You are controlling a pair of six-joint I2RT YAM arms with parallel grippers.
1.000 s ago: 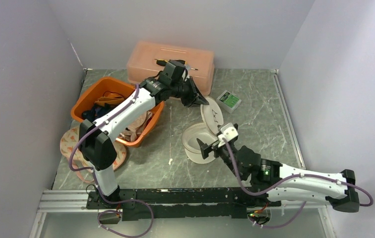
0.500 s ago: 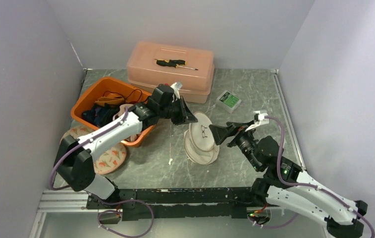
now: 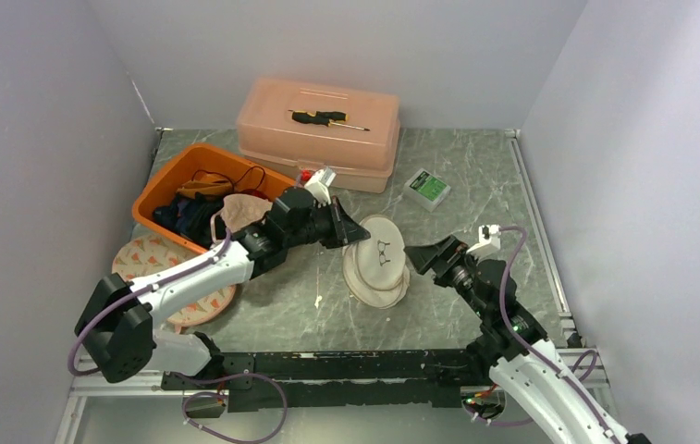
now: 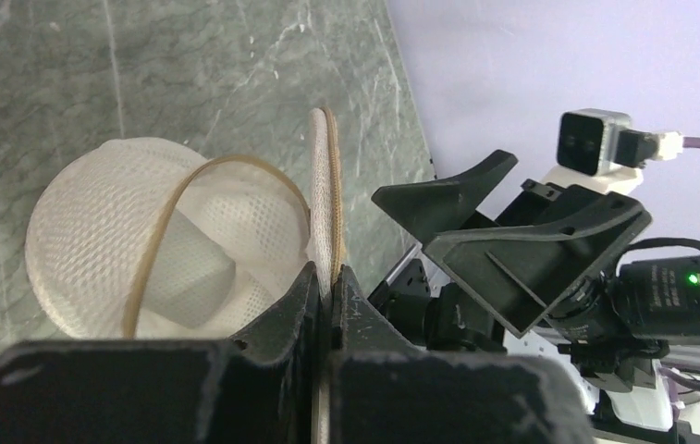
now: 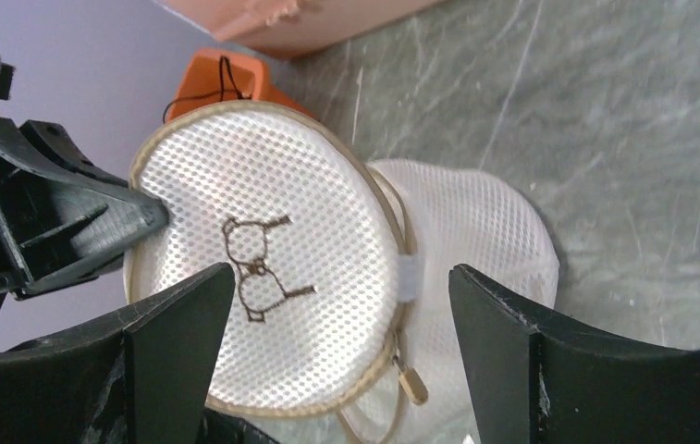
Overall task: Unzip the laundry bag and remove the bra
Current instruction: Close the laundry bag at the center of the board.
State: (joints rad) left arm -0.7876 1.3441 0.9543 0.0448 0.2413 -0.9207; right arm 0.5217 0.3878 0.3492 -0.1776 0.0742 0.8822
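Note:
The laundry bag (image 3: 375,277) is a round white mesh pouch with a tan zipper rim, lying mid-table. Its lid (image 5: 263,268), marked with a brown bra drawing, stands up on edge. My left gripper (image 4: 330,275) is shut on the lid's rim (image 4: 325,185), coming from the left (image 3: 362,235). The bag's mouth gapes, and a pale folded shape (image 4: 193,268) lies inside; I cannot tell if it is the bra. My right gripper (image 5: 341,277) is open, just right of the bag (image 3: 417,254), facing the lid. The tan zipper pull (image 5: 411,381) hangs below the lid.
An orange bin (image 3: 172,173) of clothes, with a beige cup-shaped cloth (image 3: 240,211) on top, stands at the left. A pink lidded box (image 3: 318,134) with a screwdriver is behind. A small green box (image 3: 427,188) lies right of it, and a patterned round mat (image 3: 200,298) sits front left.
The left arm has drawn back and lowered, bringing the held lid nearer. The right arm has turned its wrist at the bag's right side and now faces the lid.

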